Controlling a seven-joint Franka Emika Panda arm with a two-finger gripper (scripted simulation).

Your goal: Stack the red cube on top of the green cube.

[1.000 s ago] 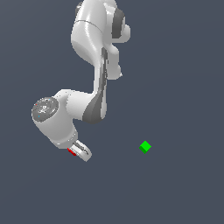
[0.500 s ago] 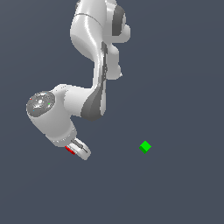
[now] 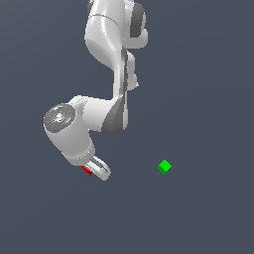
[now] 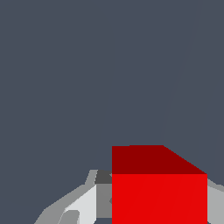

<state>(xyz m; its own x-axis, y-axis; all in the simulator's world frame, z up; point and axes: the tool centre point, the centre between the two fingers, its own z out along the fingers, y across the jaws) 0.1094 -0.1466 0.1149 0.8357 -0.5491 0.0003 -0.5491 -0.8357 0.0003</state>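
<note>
The red cube [image 3: 87, 170] shows as a thin red sliver beside the white fingers of my gripper [image 3: 100, 172], low at the exterior view's left. In the wrist view the red cube [image 4: 159, 192] fills the space between the fingers [image 4: 87, 203], which press against its sides, so the gripper is shut on it. The green cube [image 3: 164, 166] lies alone on the dark floor, well off toward the exterior view's right of the gripper, at about the same height in the picture. It does not appear in the wrist view.
The white arm [image 3: 111, 54] comes down from the top of the exterior view and bends over the gripper. A plain dark grey floor [image 3: 208, 213] surrounds both cubes.
The wrist and gripper have shifted slightly toward the exterior view's right, and the red cube went with them. The green cube has stayed put.
</note>
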